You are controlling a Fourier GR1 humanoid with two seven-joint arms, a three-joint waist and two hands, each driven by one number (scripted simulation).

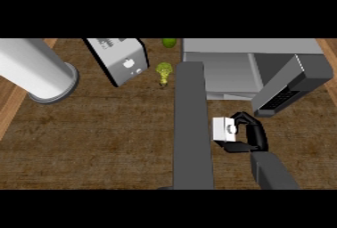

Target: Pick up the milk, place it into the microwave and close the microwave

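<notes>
The milk (pixel 222 129) is a small white carton over the wooden counter, just in front of the microwave. My right hand (pixel 253 136) comes in from the lower right and is shut on it, fingers and thumb curled round its right side. The microwave (pixel 223 67) stands at the back right, its grey inside showing. Its dark door (pixel 293 87) is swung open to the right, above the hand. A long grey forearm (pixel 193 129) runs up the middle, just left of the milk. No black left hand shows at its end.
A big white cylinder (pixel 36 67) lies at the back left. Right of it stands a toaster (pixel 121 60). A green vegetable (pixel 163 72) and a round green fruit (pixel 170 42) lie between the toaster and the microwave. Bare wooden counter (pixel 99 138) spreads over the left.
</notes>
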